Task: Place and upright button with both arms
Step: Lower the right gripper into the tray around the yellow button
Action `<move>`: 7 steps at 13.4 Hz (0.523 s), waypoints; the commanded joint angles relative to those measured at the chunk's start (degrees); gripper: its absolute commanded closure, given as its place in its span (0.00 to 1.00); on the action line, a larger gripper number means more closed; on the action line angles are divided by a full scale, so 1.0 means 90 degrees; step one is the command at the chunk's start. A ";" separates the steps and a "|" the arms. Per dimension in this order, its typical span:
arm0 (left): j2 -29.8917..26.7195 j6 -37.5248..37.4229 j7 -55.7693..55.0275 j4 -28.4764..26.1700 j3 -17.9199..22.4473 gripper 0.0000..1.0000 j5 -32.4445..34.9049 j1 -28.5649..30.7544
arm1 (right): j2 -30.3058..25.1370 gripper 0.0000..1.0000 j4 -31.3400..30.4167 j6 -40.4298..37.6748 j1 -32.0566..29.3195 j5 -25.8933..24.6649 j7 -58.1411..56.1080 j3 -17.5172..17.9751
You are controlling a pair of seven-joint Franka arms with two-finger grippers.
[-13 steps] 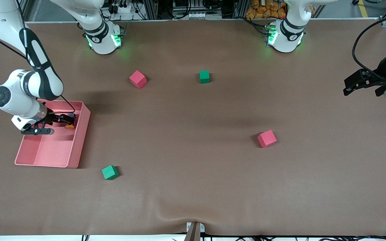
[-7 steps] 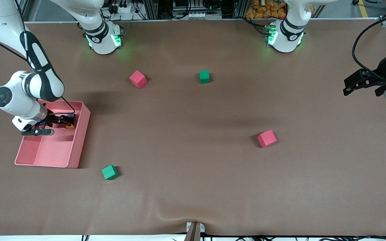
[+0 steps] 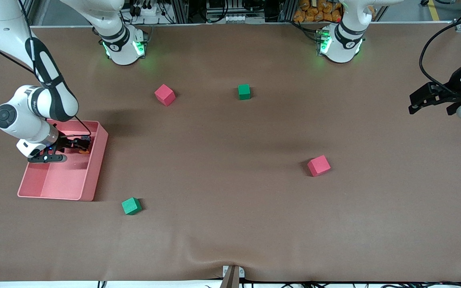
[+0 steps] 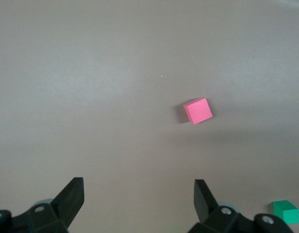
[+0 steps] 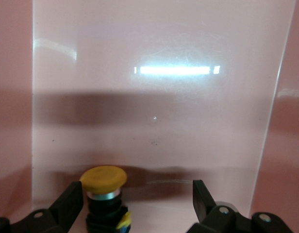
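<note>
Front view: no legible writing; the brown tabletop (image 3: 230,224) carries a pink tray (image 3: 96,168) into which the right claw (image 3: 79,146) reaches, while the left claw (image 3: 416,102) waits over bare tabletop. Left wrist view: the left claw (image 4: 139,194) is open, a red cube (image 4: 198,110) ahead. Right wrist view: the right claw (image 5: 139,196) is open, with the button (image 5: 104,187) on its side on the tray floor by one finger (image 5: 72,199).

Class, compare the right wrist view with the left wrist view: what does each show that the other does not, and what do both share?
Only the right wrist view: the button, on its side inside the pink tray, between the right gripper jaws. Only the left wrist view: a red cube and a green cube on bare table, under the left gripper. Both share open jaws holding nothing.
</note>
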 commanded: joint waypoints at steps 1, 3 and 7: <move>0.0013 -0.0034 -0.0018 0.0085 0.0000 0.00 -0.0058 -0.0016 | 0.0024 0.00 -0.0023 0.0127 0.0028 -0.0072 -0.0013 0.0023; 0.0013 -0.0034 -0.0018 0.0076 0.0000 0.00 -0.0058 -0.0016 | -0.0005 0.00 -0.0004 0.0107 0.0136 -0.0062 -0.0003 0.0023; 0.0013 -0.0034 0.0012 0.0076 0.0000 0.00 -0.0058 -0.0006 | -0.0005 0.00 0.0045 0.0078 0.0350 -0.0023 0.0152 0.0013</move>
